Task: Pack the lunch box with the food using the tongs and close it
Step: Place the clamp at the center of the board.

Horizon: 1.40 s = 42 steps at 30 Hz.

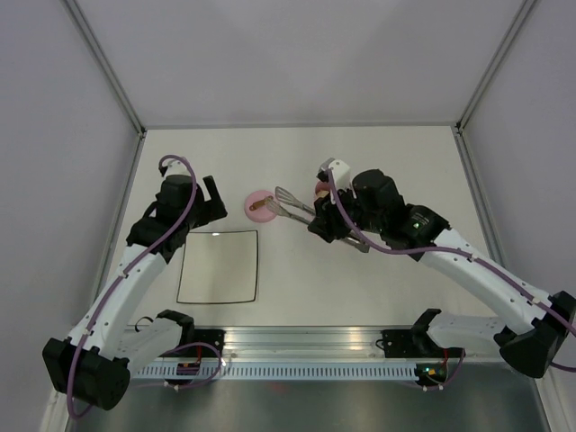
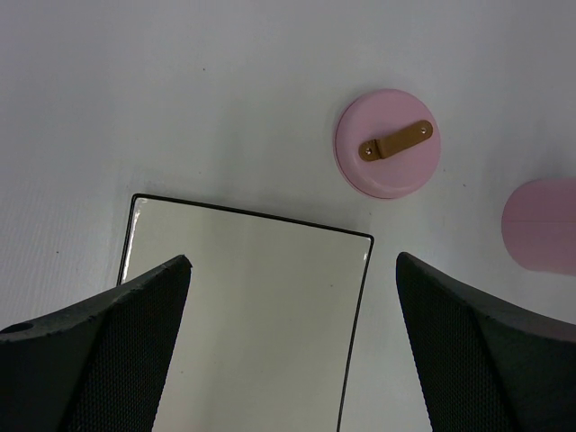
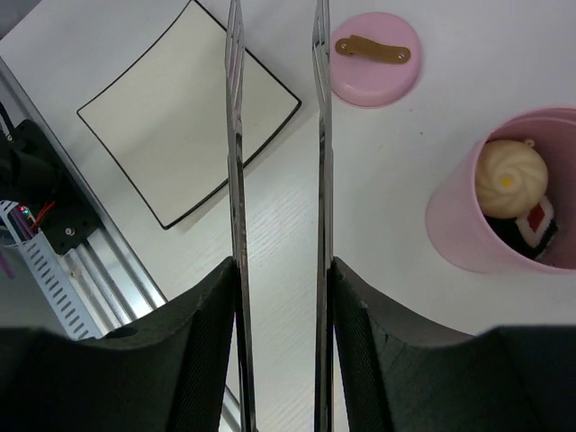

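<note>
— On the table (image 1: 378, 162), how much of the packing looks done?

— Most of it, I'd say. The white plate (image 3: 180, 108) is bare, and I see no loose food anywhere on the surface around it.

— So the food is in the lunch box (image 3: 468, 225)?

— At least some of it. The right wrist view looks into the pink cup: a round beige bun (image 3: 508, 175) sits on top, with a black-and-white roll (image 3: 537, 225) showing a red patch tucked beside and below it. Anything deeper is hidden, so I can't count all the pieces.

— And the lid (image 3: 373, 56)?

— Off. It lies flat on the table, brown handle up, well apart from the cup and just beyond the far corner of the plate.

— Where are the tongs (image 3: 236, 180)?

— The right gripper (image 3: 282, 270) is clamped on them, one finger pressing each arm from outside. The two arms run close together and nearly parallel. In the overhead view the tips reach toward the lid, with nothing visible between them.

— The left gripper (image 2: 292, 261)?

— Spread wide, empty, hanging over the plate's far edge with the lid ahead of it.

— What's left, then?

— By my reckoning, mainly the closing: the lid must go onto the cup.
</note>
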### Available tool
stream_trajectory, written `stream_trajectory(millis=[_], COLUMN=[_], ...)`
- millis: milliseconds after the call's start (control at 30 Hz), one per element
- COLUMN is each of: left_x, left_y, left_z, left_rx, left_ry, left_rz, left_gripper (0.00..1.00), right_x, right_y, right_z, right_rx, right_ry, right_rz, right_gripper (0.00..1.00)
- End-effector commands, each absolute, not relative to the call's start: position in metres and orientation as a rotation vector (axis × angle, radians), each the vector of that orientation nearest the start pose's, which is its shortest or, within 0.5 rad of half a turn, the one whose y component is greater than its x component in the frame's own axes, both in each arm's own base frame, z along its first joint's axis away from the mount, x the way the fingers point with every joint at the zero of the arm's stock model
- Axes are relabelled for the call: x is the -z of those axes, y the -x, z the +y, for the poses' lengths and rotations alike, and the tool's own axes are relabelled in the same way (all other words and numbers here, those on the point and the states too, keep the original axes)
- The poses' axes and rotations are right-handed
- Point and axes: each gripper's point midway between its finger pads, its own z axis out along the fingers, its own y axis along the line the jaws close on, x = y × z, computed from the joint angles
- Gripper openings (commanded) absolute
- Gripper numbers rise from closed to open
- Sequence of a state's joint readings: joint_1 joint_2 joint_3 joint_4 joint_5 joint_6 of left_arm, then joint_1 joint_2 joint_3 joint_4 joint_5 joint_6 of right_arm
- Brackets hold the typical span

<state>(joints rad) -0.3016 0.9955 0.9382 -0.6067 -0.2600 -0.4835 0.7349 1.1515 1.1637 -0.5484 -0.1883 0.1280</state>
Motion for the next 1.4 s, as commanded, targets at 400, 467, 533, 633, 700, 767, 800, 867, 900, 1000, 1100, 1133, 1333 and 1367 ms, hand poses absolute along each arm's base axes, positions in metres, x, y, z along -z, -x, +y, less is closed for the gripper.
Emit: stream_trajectory(millis=[400,467,533,633,700,767,800,867,900,1000,1100,1133,1333,1367], left_x=[-0.212,-0.211,-0.211,-0.21,-0.209,-0.207,-0.206,-0.205,-0.204,-0.201,-0.198,-0.196,-0.19,-0.189], left_y=[-0.294,-0.294,-0.294,-0.294,-0.293,-0.293,-0.293,-0.293,-0.293,-0.294,-0.293,-0.293,-0.295,-0.296], left_z=[-0.057,-0.057,-0.058,-0.058,-0.058,-0.058,-0.058,-0.058,-0.059,-0.061,-0.061,-0.06,-0.062,-0.063], left_rx=[0.143,0.144,0.144,0.15,0.149,0.146,0.145,0.149,0.151,0.157,0.152,0.148,0.147,0.15], left_ry=[0.397,0.398,0.395,0.396,0.395,0.398,0.4,0.406,0.408,0.406,0.407,0.409,0.405,0.403], left_rz=[2.105,2.108,2.112,2.111,2.112,2.117,2.12,2.122,2.125,2.137,2.146,2.15,2.168,2.174], left_gripper=[1.0,1.0,1.0,1.0,1.0,1.0,1.0,1.0,1.0,1.0,1.0,1.0,1.0,1.0], right_x=[-0.308,-0.306,-0.295,-0.265,-0.235,-0.207,-0.199,-0.195,-0.171,-0.152,-0.136,-0.139,-0.108,-0.1], right_y=[-0.292,-0.301,-0.305,-0.308,-0.31,-0.313,-0.313,-0.325,-0.322,-0.332,-0.338,-0.344,-0.356,-0.358], right_z=[0.149,0.114,0.08,0.047,0.032,0.028,0.03,0.038,0.043,0.049,0.048,0.05,0.06,0.061], right_rx=[-0.182,-0.116,-0.01,0.079,0.102,0.097,0.085,0.011,-0.015,-0.06,-0.041,-0.054,-0.086,-0.08], right_ry=[0.128,0.006,-0.107,-0.233,-0.302,-0.337,-0.341,-0.346,-0.339,-0.353,-0.343,-0.342,-0.34,-0.338], right_rz=[1.923,1.924,1.932,1.974,2.005,2.004,1.995,1.915,1.943,1.903,1.892,1.857,1.905,1.929], right_gripper=[0.43,0.43,0.41,0.41,0.42,0.43,0.43,0.43,0.43,0.45,0.44,0.44,0.48,0.49])
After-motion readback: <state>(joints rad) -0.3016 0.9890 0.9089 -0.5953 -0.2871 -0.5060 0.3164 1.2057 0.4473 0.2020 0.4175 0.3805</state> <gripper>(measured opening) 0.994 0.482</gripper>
